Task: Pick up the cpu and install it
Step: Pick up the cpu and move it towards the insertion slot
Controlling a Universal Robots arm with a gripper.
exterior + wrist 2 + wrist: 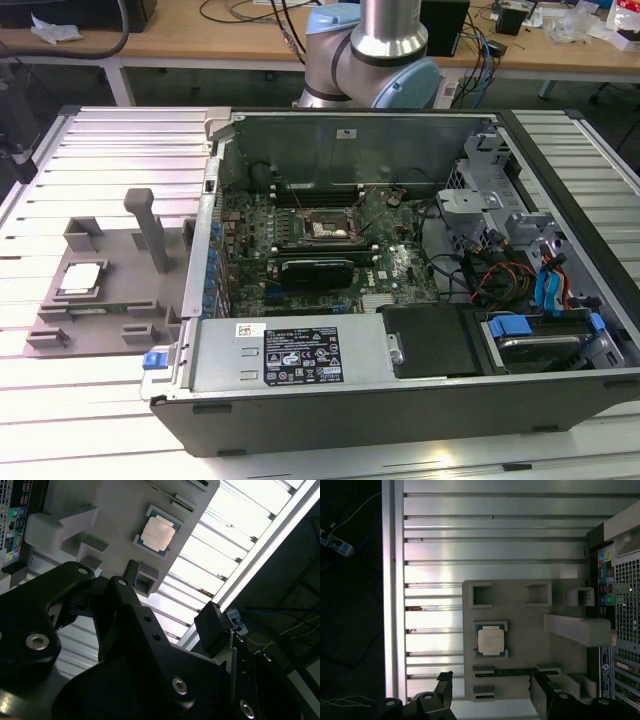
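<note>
Readable text: none I can make out | black label (303,353) on the grey power supply cover (225,372), exterior view: white print too small to read | small white sticker (250,330) just beside it: unreadable | cpu (491,641) top, first wrist view: no legible marking

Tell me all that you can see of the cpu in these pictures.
The cpu is a small flat square chip with a pale metal-looking top and a greenish rim. It lies flat, top up, in a seat of the grey holder, at the exterior view's left of the computer case. Only the holder touches it; the open claw is apart.
</note>
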